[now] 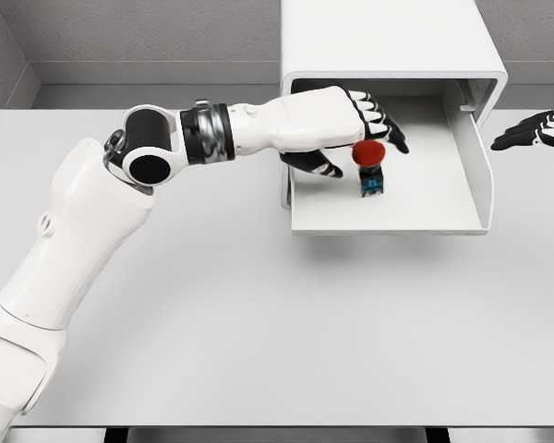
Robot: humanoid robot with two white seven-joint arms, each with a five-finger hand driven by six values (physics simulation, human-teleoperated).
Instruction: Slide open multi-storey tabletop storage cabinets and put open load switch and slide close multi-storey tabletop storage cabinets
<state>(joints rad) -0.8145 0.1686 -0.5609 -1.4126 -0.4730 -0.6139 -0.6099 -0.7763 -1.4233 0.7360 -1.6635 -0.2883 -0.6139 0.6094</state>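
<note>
A white tabletop cabinet (388, 41) stands at the back of the table, and its drawer (471, 175) is slid out toward me. Inside the drawer stands the load switch (369, 166), a red mushroom button on a small blue-black base. My left hand (355, 138) reaches into the drawer just above and left of the switch. Its fingers are spread and relaxed, close to the red cap but not closed around it. My right hand (535, 131) hovers at the right edge of the view, beside the drawer's right wall, fingers extended.
The grey table (258, 323) stretches wide in front of the drawer. Grey walls rise behind the cabinet. My left arm (83, 231) crosses the left part of the table.
</note>
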